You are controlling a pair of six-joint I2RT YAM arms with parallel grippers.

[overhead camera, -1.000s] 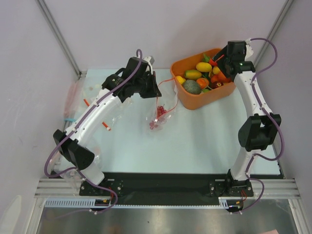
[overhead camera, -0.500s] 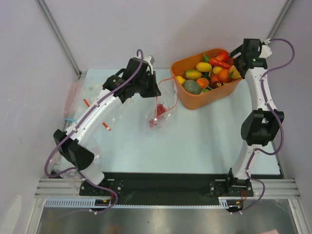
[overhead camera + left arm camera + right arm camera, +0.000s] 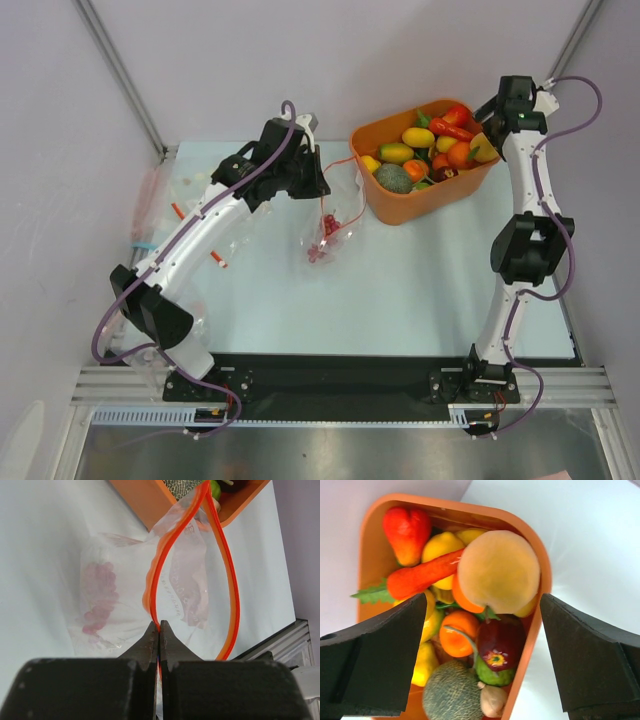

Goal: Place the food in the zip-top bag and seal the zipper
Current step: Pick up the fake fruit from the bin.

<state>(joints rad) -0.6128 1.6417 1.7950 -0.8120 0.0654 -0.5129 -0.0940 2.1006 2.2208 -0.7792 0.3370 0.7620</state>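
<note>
Pinching one strand of the zipper (image 3: 153,575) between fingertips pressed together, the left claw (image 3: 159,628) sits at the bottom centre of the left wrist view; the red-orange strip splits above it into two strands that bow apart and meet again near the top edge of the frame, so the mouth of the zip-top bag (image 3: 131,605) gapes; the clear, crinkly bag lies on the pale surface (image 3: 400,290), and a cluster of red-pink grapes (image 3: 99,598) shows through its left part.

In the overhead view the bag (image 3: 328,232) lies just left of centre, near the lower left corner of the orange tub (image 3: 400,208), which stands in the upper right of the frame.

The right claw (image 3: 482,650) hangs over the tub (image 3: 544,580) with its fingers spread wide and nothing between them; below it lie a pale peach (image 3: 498,570), a carrot (image 3: 422,576), a red fruit (image 3: 407,527), a small orange (image 3: 455,634), a dark red fruit (image 3: 501,642) and a green melon (image 3: 451,696), all piled together inside the tub.
</note>
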